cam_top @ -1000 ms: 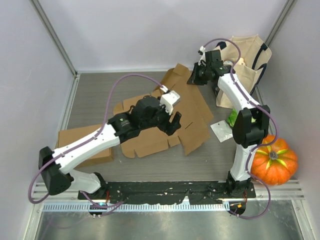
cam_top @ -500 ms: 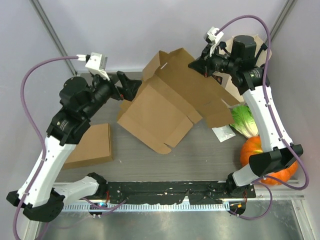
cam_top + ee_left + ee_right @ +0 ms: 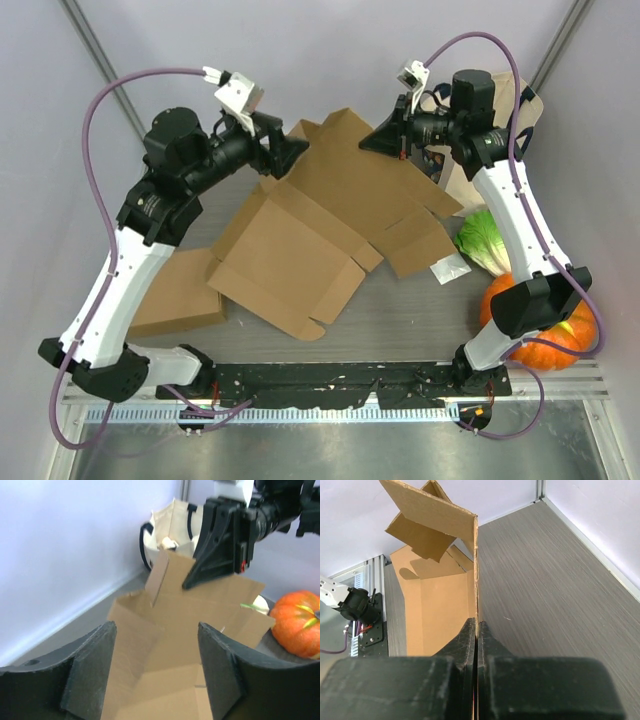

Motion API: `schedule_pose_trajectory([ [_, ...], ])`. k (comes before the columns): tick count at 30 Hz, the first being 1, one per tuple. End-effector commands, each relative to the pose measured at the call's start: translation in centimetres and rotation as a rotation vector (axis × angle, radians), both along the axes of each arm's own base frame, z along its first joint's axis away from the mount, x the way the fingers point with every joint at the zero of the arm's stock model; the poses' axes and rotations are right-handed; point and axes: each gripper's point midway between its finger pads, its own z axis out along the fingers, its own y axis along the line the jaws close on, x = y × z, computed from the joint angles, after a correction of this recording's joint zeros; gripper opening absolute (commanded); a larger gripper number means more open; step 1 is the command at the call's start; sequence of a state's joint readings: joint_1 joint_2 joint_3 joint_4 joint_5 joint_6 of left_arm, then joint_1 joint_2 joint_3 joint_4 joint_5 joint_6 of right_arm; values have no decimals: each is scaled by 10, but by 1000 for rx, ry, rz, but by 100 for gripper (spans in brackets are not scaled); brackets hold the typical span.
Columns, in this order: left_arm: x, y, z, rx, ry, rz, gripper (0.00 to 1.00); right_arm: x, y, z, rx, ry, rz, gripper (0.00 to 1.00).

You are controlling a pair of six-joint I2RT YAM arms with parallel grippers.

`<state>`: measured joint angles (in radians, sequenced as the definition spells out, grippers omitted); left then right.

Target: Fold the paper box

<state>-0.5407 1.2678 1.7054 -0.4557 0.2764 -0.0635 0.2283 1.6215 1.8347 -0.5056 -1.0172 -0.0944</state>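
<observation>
The paper box (image 3: 300, 235) is a flat brown cardboard blank with its flaps spread, tilted up from the floor. My right gripper (image 3: 388, 135) is shut on its upper right edge; in the right wrist view the fingers (image 3: 476, 626) pinch the thin cardboard edge (image 3: 475, 570). My left gripper (image 3: 292, 150) hovers open at the blank's upper left flap. The left wrist view shows its jaws (image 3: 156, 627) wide apart, with the cardboard (image 3: 165, 630) beyond them and nothing between them. Whether it touches the flap, I cannot tell.
A second folded cardboard box (image 3: 178, 295) lies at the left. A beige tote bag (image 3: 495, 110), a cabbage (image 3: 487, 243), a white packet (image 3: 448, 268) and an orange pumpkin (image 3: 545, 325) crowd the right side. Walls close in at the back and both sides.
The right gripper has lifted the blank off the floor by its far edge. The left arm has risen and swung back, then right, to the upper left flap, its jaws wide.
</observation>
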Motion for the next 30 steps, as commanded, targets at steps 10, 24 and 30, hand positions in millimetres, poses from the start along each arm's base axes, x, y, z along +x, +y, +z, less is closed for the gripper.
schedule_pose_trajectory([
  [10,30,-34,55,-146,79,-265,57,-35,8,29,62,-133,165,1],
  [24,31,-60,14,-150,280,-575,58,-53,14,52,162,-182,253,1],
  [30,21,-70,0,-132,310,-632,58,-54,18,54,168,-180,253,1],
])
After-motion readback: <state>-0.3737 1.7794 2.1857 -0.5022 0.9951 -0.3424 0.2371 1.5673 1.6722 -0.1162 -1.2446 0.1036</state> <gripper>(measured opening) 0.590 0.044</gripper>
